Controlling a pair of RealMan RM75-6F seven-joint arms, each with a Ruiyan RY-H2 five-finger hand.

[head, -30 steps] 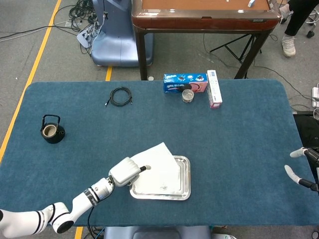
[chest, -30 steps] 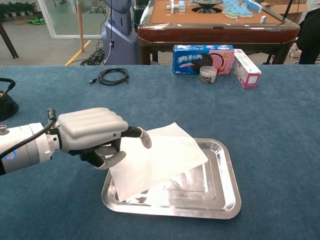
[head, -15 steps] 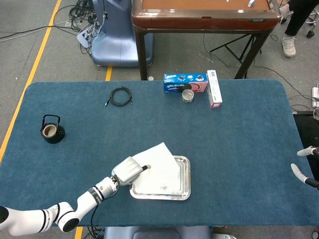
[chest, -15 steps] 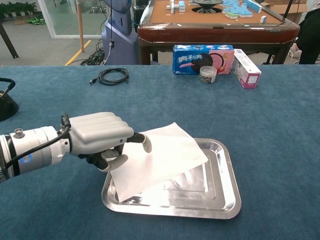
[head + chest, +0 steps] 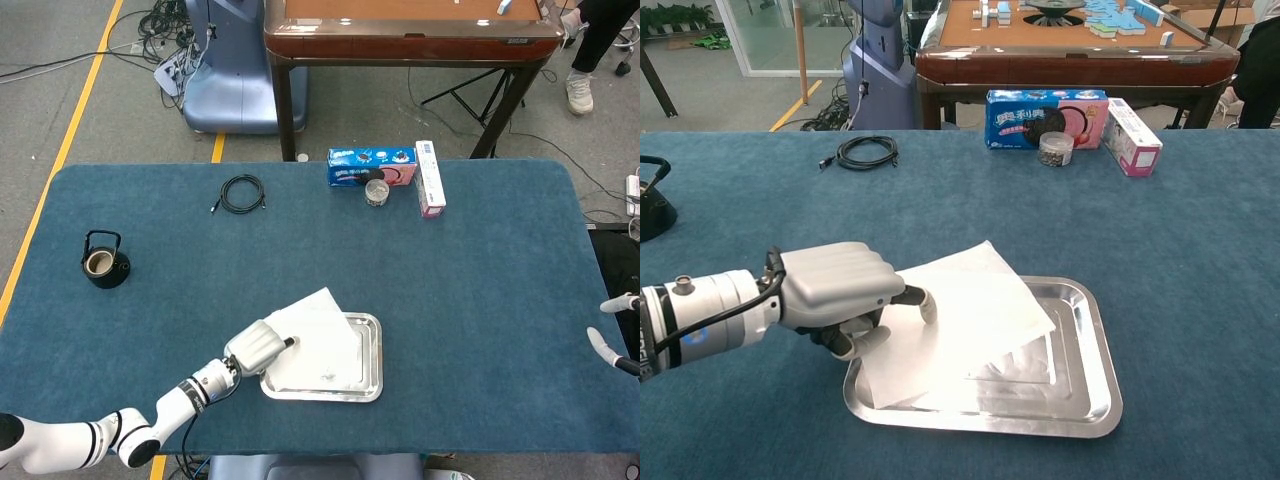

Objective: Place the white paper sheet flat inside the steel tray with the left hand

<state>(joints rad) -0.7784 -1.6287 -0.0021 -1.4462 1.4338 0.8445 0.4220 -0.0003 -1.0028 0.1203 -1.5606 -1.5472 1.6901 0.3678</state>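
We are looking at our left hand low over the near left corner of the steel tray, pinching the edge of the white paper sheet between thumb and a finger, the other fingers curled. Over the last second the hand has been sinking and drawing slightly back toward us, so the sheet is lying lower now: its near part is resting across the tray floor, while the far corner is still overhanging the tray's back rim and tilting up. We judge the sheet is nearly placed but not yet flat inside; it needs nudging in before letting go.

Our right hand is showing only at the far right table edge, well apart; we cannot tell how its fingers are lying.

Beyond the left hand, a coiled black cable; far left, a black teapot. Far beyond the tray, a blue cookie box, a small jar and a pink box. Nothing is blocking the tray
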